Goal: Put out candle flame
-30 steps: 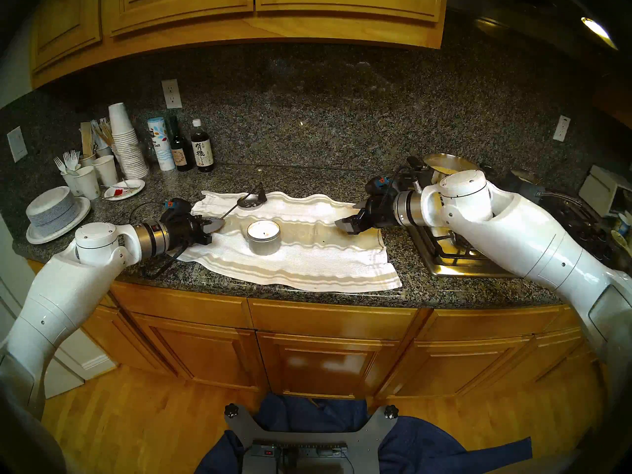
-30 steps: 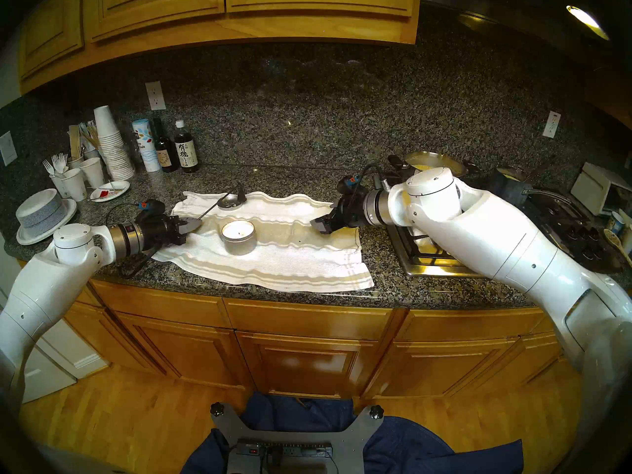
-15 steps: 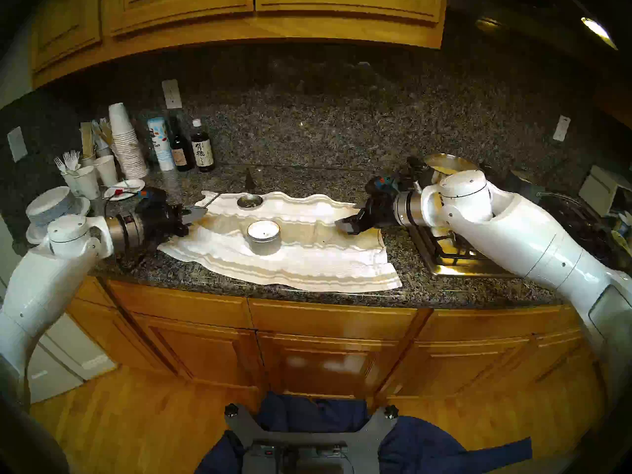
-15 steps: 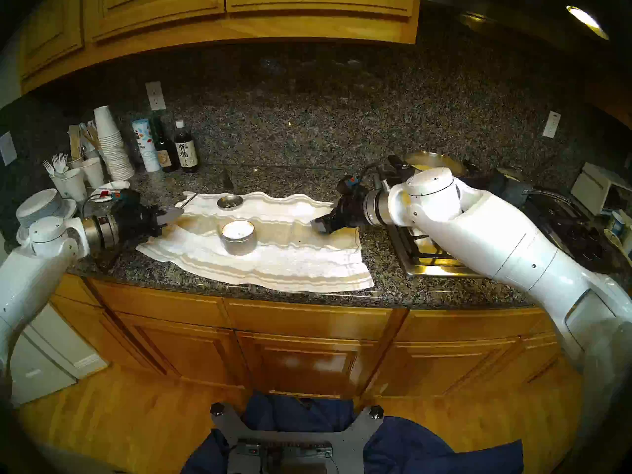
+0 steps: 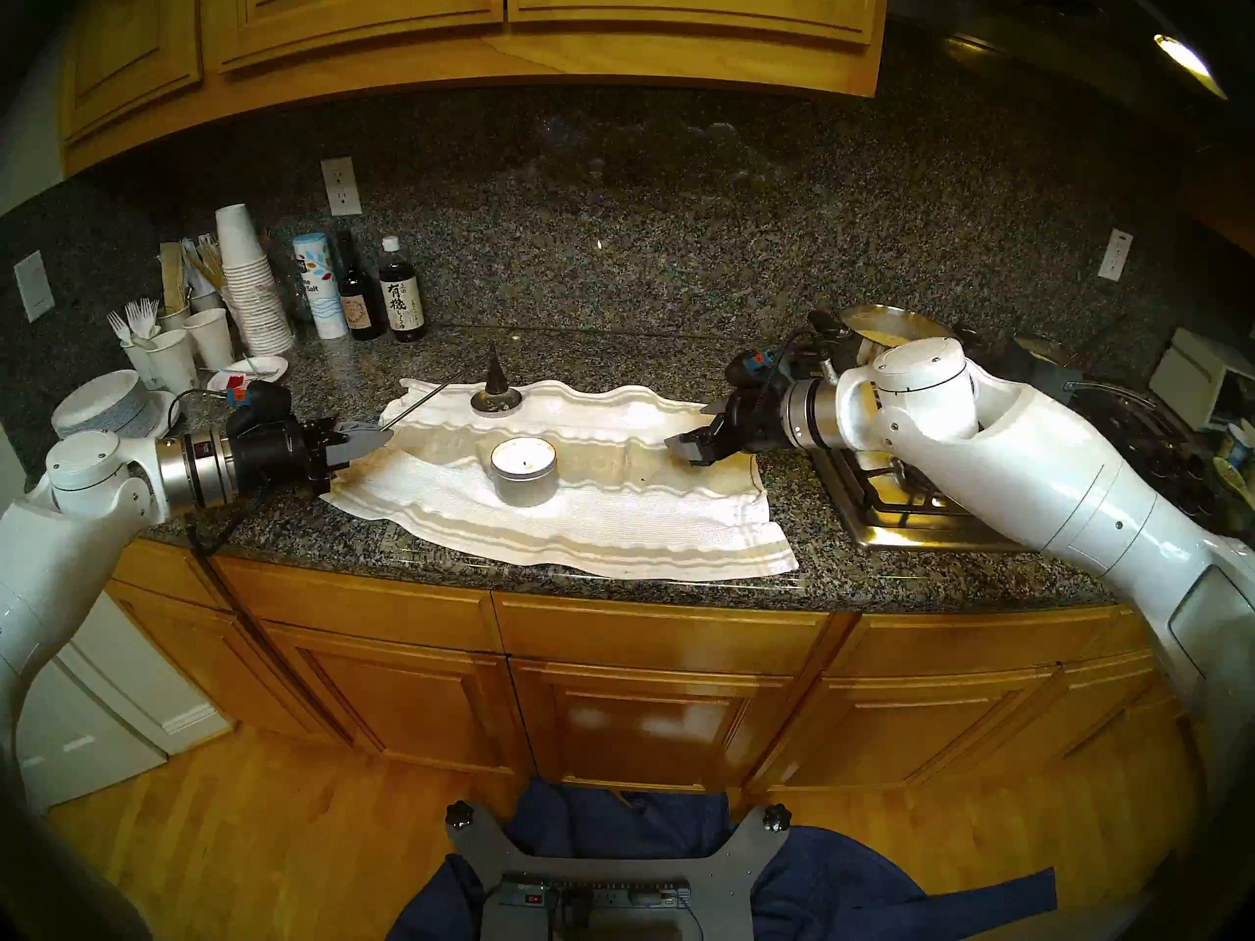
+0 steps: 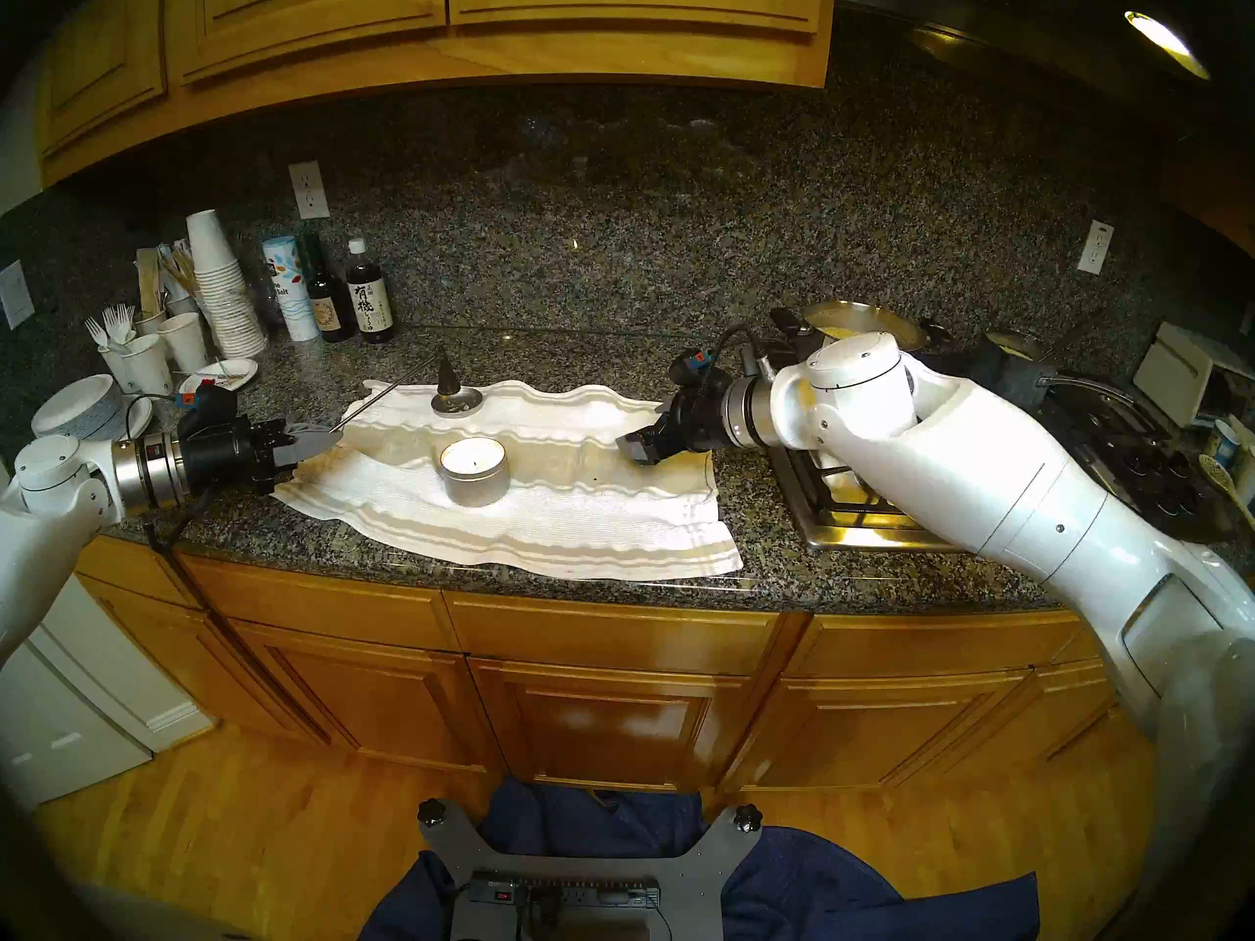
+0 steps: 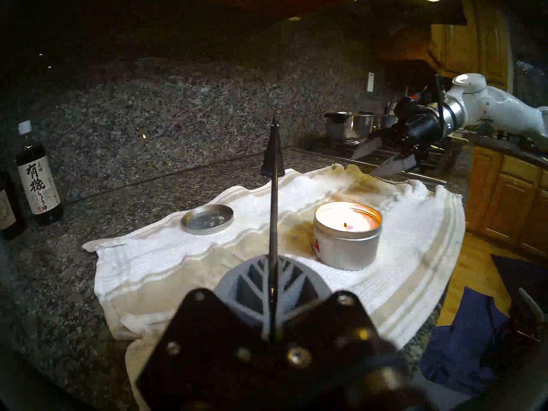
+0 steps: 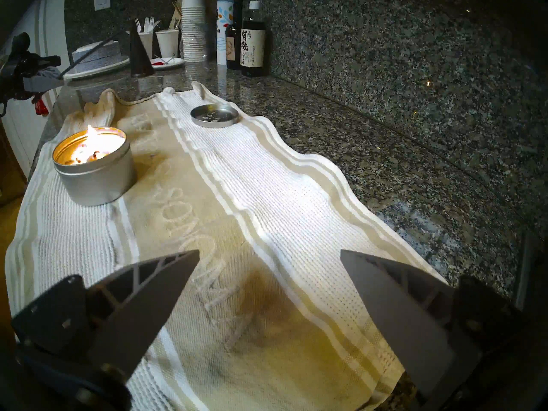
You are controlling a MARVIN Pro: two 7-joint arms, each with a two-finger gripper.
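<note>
The granite bench [image 5: 611, 583] carries a white towel [image 5: 611, 512] with beige stripes. On the towel stands the candle [image 5: 523, 472], a round silver tin of white wax, between the 2 arms and apart from both. Behind it on the towel lies a flat silver dish [image 5: 496, 401]. The right gripper [image 5: 694, 448] hovers over the towel's right part, its fingers [image 8: 154, 285] wide with nothing between them. The left gripper [image 5: 370, 437] is clamped on the rod of a black cone snuffer [image 5: 496, 370], held slanting upward, the cone above the dish. The flame [image 8: 90, 133] burns in the tin.
</note>
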